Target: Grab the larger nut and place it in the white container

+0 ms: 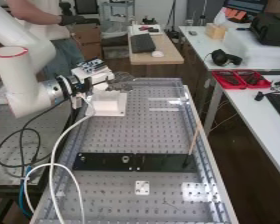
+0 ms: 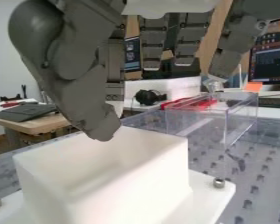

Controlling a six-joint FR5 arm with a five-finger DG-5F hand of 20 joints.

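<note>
The hand hung open, thumb and fingers apart, gripping nothing visible; the white container lay directly below the thumb; whether it held the larger nut I couldn't tell; the bearing stood well apart.

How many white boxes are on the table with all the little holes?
1. The white box is at the far end of the table, on a flat white plate, close to the hand. The hand could be hiding another.
</note>
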